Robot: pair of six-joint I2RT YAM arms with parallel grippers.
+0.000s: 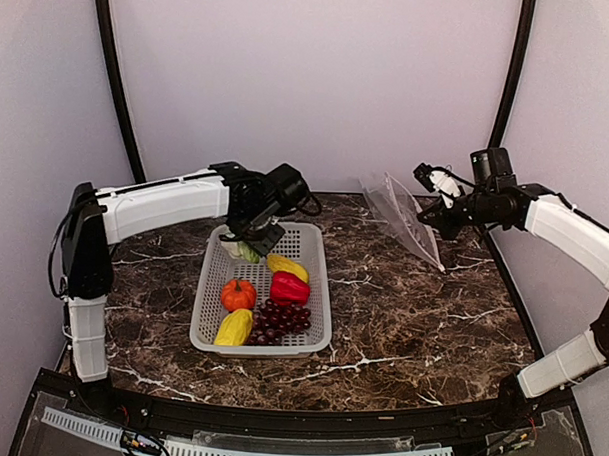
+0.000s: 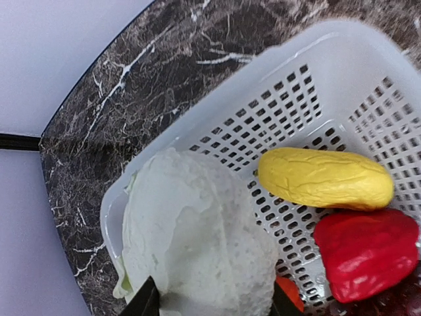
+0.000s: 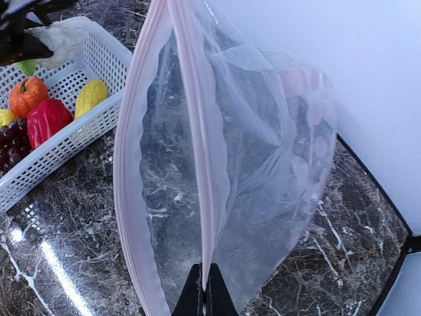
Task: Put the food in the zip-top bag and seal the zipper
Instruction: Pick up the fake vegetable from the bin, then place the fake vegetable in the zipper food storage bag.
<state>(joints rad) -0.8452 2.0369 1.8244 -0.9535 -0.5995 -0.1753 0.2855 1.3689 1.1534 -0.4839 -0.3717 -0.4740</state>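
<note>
The white-green cabbage [image 2: 197, 237] lies in the far left corner of the perforated basket [image 1: 310, 343]. My left gripper [image 1: 254, 238] reaches down over it, and its black fingertips [image 2: 148, 299] press against both sides of the cabbage. A yellow piece [image 2: 325, 179], the red pepper [image 2: 365, 253], the orange pumpkin [image 1: 238, 294], the grape bunch [image 1: 279, 319] and a second yellow piece [image 1: 234, 329] lie in the basket too. At the back right, my right gripper [image 3: 205, 289] is shut on the zipper [image 3: 191, 118] and holds the zip-top bag [image 3: 263, 164] up with its mouth gaping.
The basket stands left of centre on the dark marble table [image 1: 421, 322]. White walls close the back and both sides. Bare marble lies between the basket and the hanging bag [image 1: 405, 220].
</note>
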